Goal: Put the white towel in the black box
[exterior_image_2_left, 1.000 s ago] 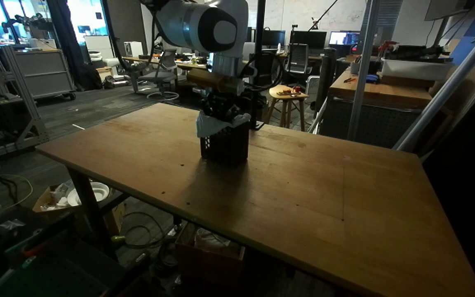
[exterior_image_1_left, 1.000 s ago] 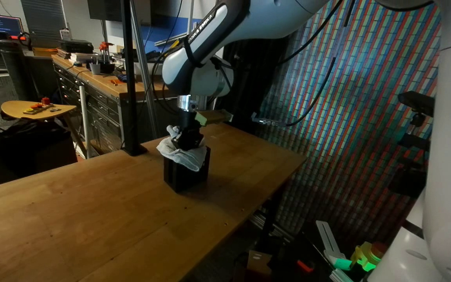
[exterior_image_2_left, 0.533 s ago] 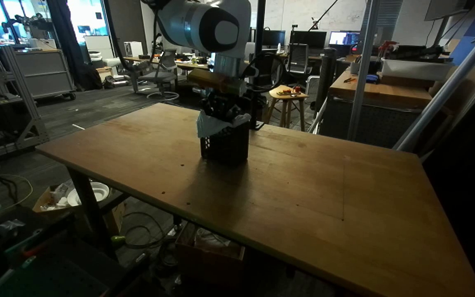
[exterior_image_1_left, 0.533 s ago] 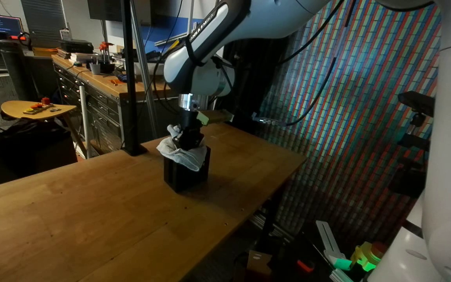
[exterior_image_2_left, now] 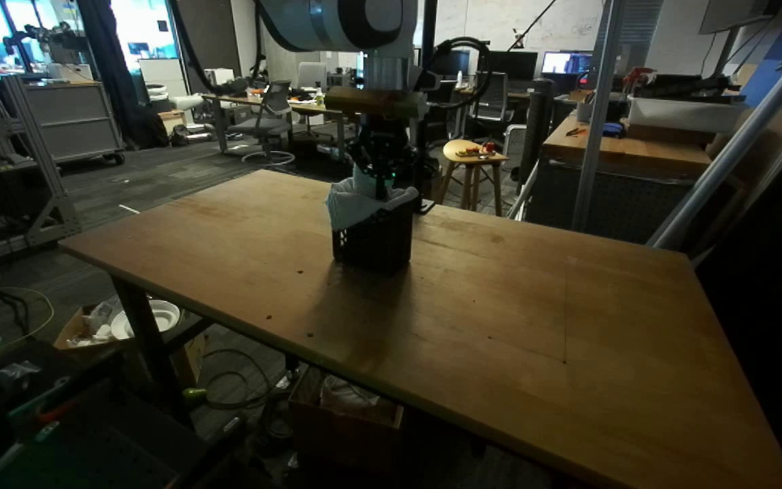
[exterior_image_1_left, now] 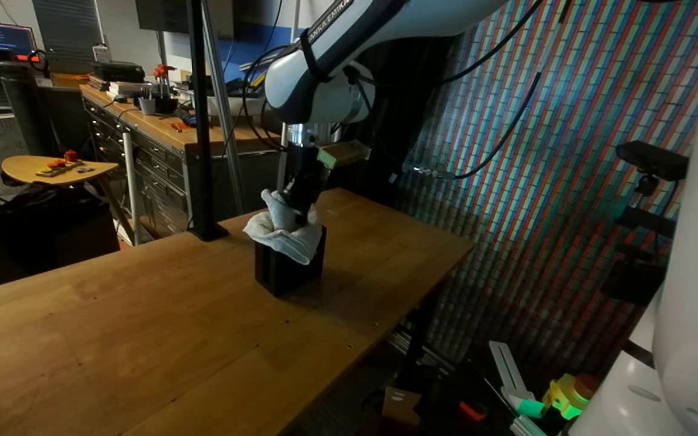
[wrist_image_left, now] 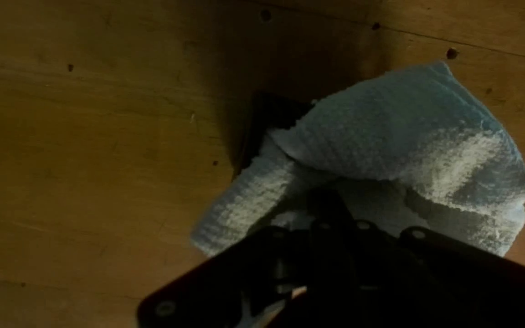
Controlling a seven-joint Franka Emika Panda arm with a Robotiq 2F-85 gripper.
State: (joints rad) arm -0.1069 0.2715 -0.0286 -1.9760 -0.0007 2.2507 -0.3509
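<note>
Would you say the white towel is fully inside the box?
No: in both exterior views, the towel hangs partly outside the black box.

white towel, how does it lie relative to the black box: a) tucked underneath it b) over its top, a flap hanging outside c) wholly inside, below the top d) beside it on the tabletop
B: both exterior views show the white towel bunched above the black box, one part draping down outside.
</note>
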